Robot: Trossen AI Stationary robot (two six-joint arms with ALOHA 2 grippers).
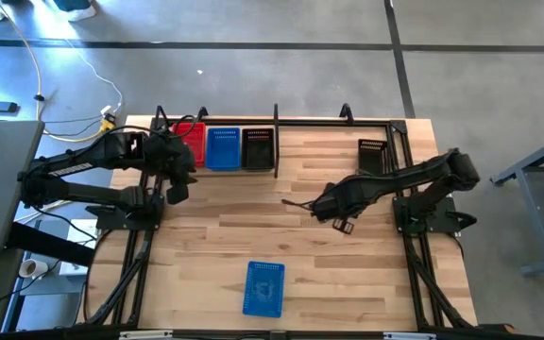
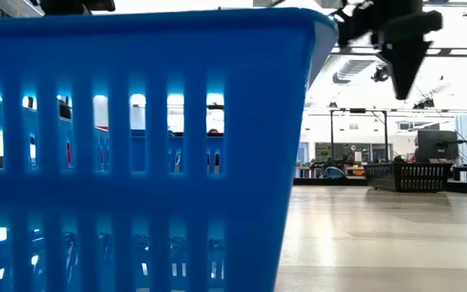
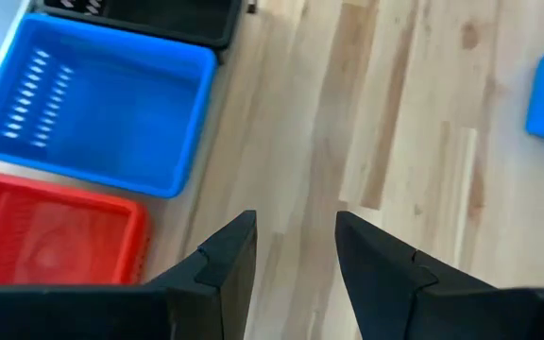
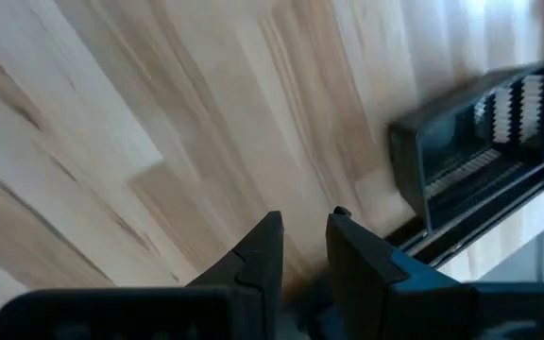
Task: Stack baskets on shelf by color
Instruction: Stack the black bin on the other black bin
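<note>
Against the shelf's (image 1: 310, 132) far rail a red basket (image 1: 190, 142), a blue basket (image 1: 222, 148) and a black basket (image 1: 258, 148) stand side by side, left of the upright divider. Another black basket (image 1: 371, 156) stands at the far right. A loose blue basket (image 1: 264, 288) rests on its bottom near the table's front edge and fills the left of the low view (image 2: 136, 154). My left gripper (image 1: 176, 189) hangs open just in front of the red basket (image 3: 55, 236). My right gripper (image 1: 340, 222) hovers open over bare wood at mid-table, pointing down, fingers narrowly apart (image 4: 300, 236).
Black tubing frames the table's left and right sides (image 1: 414, 255). Bare wood lies between the two arms and around the loose blue basket. In the right wrist view the far-right black basket (image 4: 480, 142) sits beside a black rail.
</note>
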